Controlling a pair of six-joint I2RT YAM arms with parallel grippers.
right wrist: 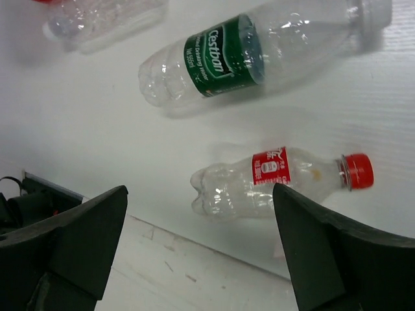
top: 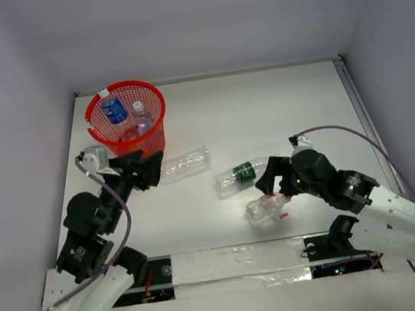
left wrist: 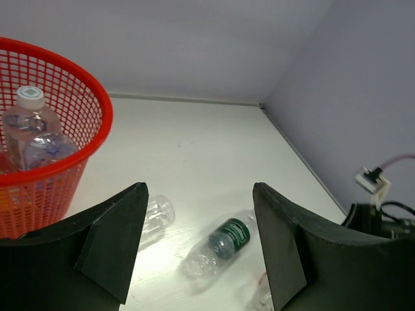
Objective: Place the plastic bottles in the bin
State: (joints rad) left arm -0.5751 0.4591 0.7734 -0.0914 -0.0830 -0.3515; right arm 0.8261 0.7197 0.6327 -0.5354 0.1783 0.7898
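Nearest target: the red-capped bottle (right wrist: pixel 272 178) lies on its side on the bench (top: pixel 278 107), just ahead of the right fingers (right wrist: pixel 71 240) and off towards the finger on the right of the wrist view
Long axis: it runs across that view, cap to the right and base to the left, so roughly along the line the fingers close on; I judge the wrist needs a turn, or a shift onto the body, before a pinch across the bottle works
Right fingers: spread wide, holding nothing
Left fingers (left wrist: pixel 110 240): also spread wide and bare, low beside the basket (left wrist: pixel 45 201)
Nearer arm: the right for the red-capped bottle and the green-labelled bottle (right wrist: pixel 227 58); the left for the clear bottle (top: pixel 185 164), which lies just past its fingertips
Basket: at the far left of the bench, holding a blue-labelled bottle (top: pixel 114 109) and at least one more
In the way: the green-labelled bottle lies close beyond the red-capped one, apart from it; a long reach could nudge it. The path to the basket crosses the left arm's side
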